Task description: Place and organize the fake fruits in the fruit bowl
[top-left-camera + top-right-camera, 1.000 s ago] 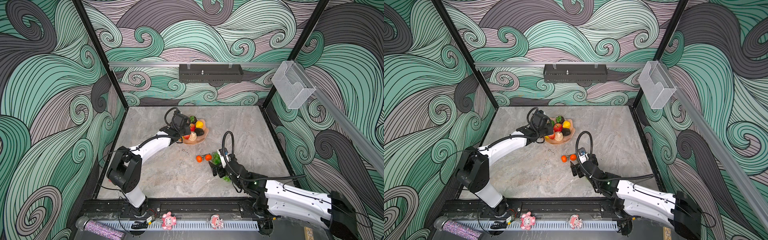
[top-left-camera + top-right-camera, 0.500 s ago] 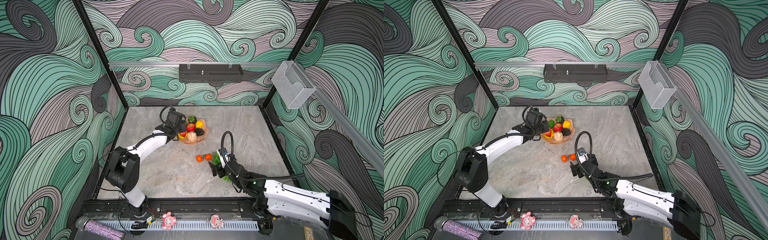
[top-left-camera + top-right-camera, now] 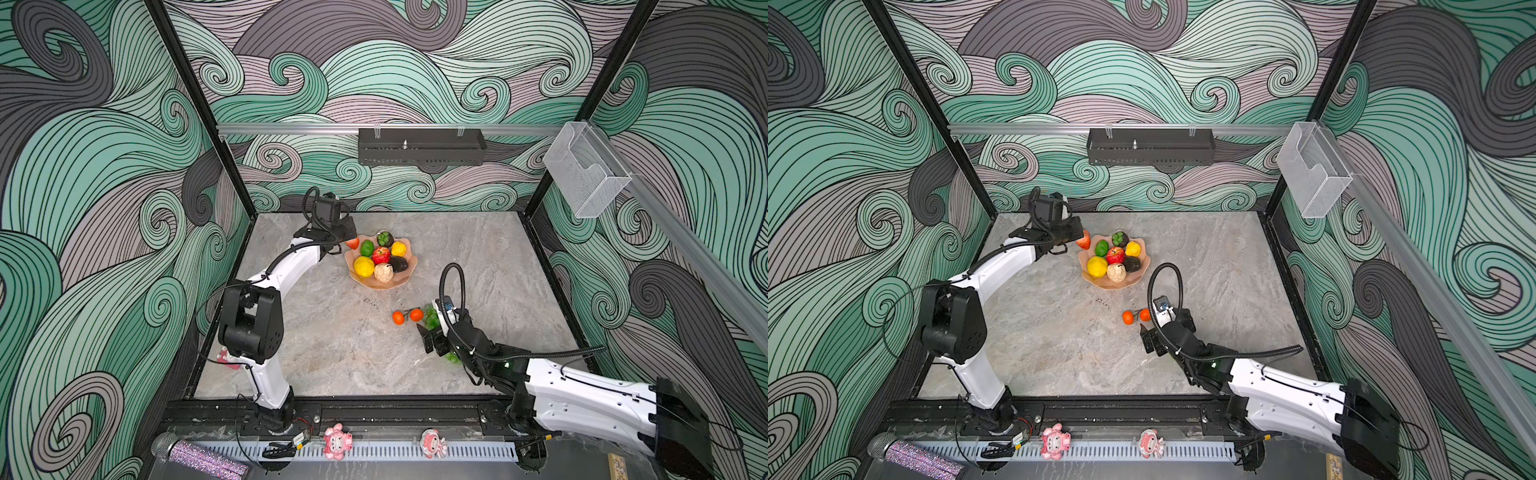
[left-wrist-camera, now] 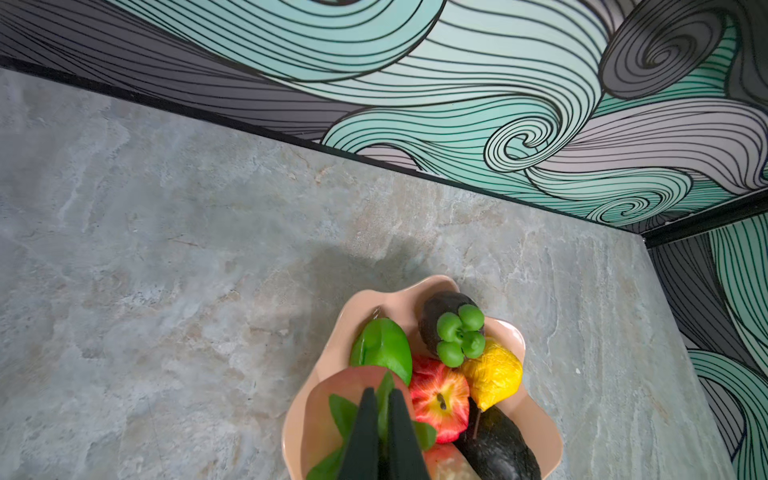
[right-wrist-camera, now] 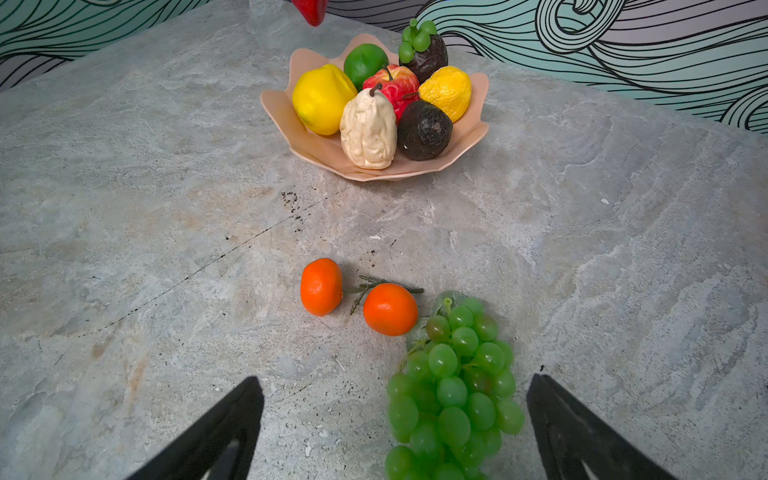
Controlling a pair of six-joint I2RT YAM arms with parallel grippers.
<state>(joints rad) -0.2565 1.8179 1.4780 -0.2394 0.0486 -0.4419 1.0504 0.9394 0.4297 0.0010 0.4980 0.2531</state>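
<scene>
Left wrist view: left tool [image 4: 381, 395] clamped the strawberry [image 4: 353, 380] over the fruit bowl [image 4: 365, 299] rim, wanting a low release; right tool [image 5: 395, 378] gaped empty.

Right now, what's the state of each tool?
Left tool: shut on the strawberry.
Right tool: open, holding nothing, above the grapes.

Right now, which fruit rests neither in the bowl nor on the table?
The strawberry: the left gripper grips its leaves, holding it at the edge of the fruit bowl.
</scene>
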